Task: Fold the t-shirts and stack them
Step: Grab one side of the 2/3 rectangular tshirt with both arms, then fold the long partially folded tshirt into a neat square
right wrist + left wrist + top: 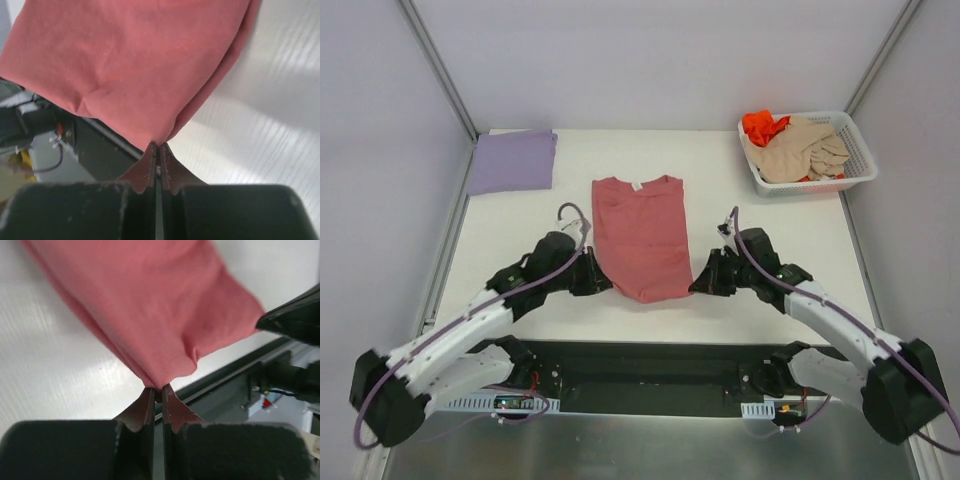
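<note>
The rose-red t-shirt [640, 235] is laid flat in the middle of the tabletop [520, 240], collar toward the top of the frame, its sleeves turned in so that a long narrow panel is formed. Its lower hem, near the bottom edge of the tabletop, is pinched at both corners. The left gripper [157, 390] is pressed shut on the lower left corner and the right gripper [157, 147] on the lower right, with only a thin fold of cloth caught at the very tip of each.

The cloth is judged light, limp and easily creased. It is expected to sag and drag between the two holds, so the corners are best lifted together and kept level. So slim a pinch may be slipped out of if the hem is pulled hard.

A lavender t-shirt [512, 160] is seen folded at the upper left. The beige t-shirt [800, 150] and orange t-shirt [763, 124] are heaped in the white basket [855, 150] at the upper right.
</note>
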